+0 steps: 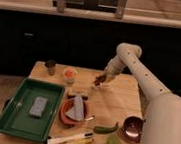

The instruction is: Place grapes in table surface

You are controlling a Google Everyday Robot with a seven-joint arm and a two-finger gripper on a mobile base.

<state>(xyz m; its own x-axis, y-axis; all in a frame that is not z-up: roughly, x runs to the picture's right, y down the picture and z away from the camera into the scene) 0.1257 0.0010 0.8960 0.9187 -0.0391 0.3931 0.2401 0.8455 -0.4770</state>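
The grapes [100, 80] are a small dark reddish bunch at the tip of my gripper [102, 81], just above the back middle of the light wooden table surface [120, 103]. The gripper is shut on the grapes, and the white arm reaches in from the right, bending down at its elbow. A pale patch lies on the table right under the bunch.
A green tray [11, 121] with a grey sponge [38, 106] fills the front left. A small dark cup [50, 67] and an orange-filled cup [69, 74] stand at the back left. A red plate [65, 116], a green pepper [106, 129], a maroon bowl [133, 128] and a yellow-and-white item [69, 140] lie in front.
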